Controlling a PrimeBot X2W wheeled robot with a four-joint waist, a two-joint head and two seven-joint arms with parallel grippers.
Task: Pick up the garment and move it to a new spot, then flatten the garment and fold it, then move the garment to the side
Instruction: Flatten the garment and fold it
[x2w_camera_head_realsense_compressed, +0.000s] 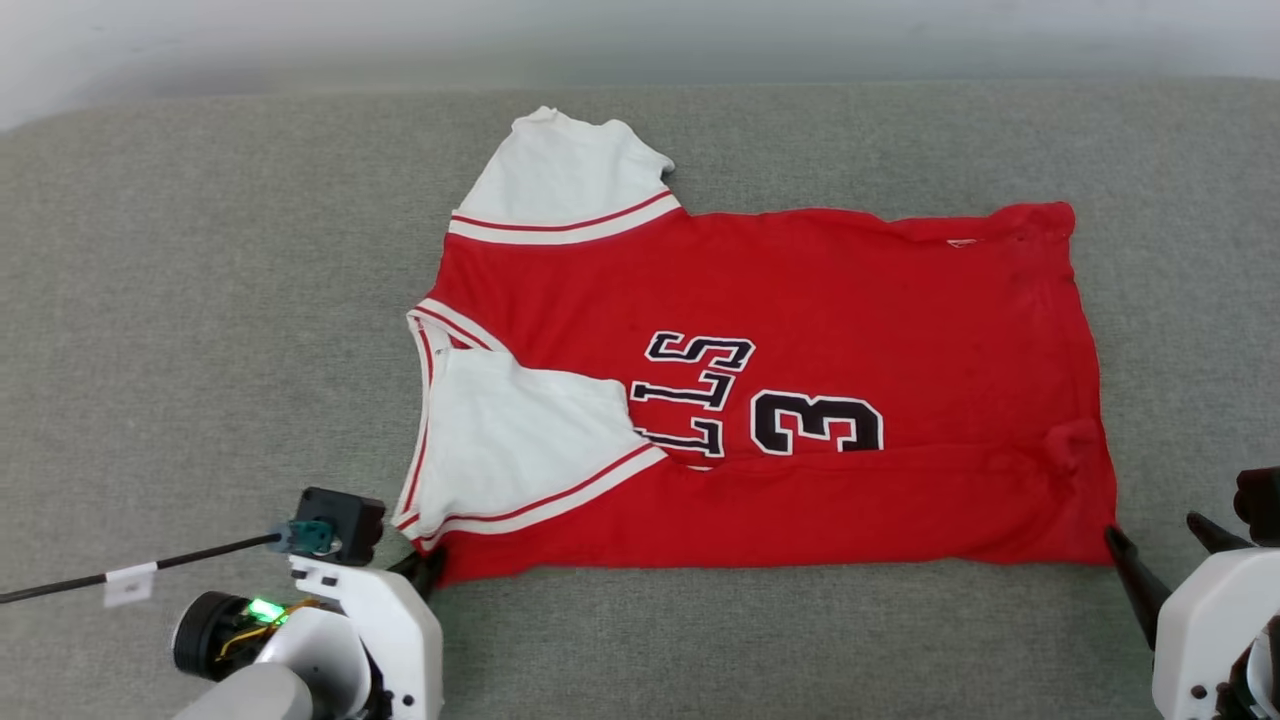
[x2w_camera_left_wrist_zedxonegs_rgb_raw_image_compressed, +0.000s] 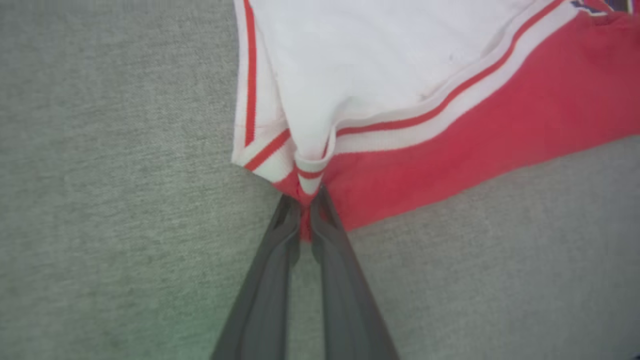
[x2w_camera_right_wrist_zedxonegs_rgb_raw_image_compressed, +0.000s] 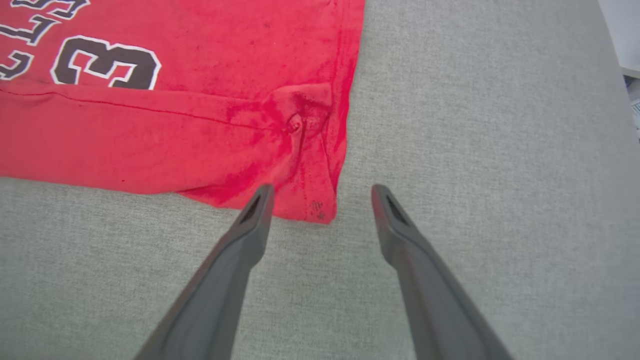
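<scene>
- The red jersey is laid flat in the middle of the grey counter. Its long way runs L to R, w/ white sleeves at the L end & the hem at the R end.
- The near long edge looks folded up already, so part of the letters is hidden.
- The L pincer is squeezed shut on the near L corner of the jersey, just under the folded-in white sleeve. Red cloth is pinched between its two dark fingers.
- The R pincer is held wide open & nothing is gripped by it. The near R hem corner lies right at its tips: one finger is over the cloth, the other over bare counter.
- So each near corner is matched w/ the arm on its own side. The R corner is not grabbed yet.
- Best guess: the R pincer should be closed on that corner next, so both near corners can be lifted together.
</scene>
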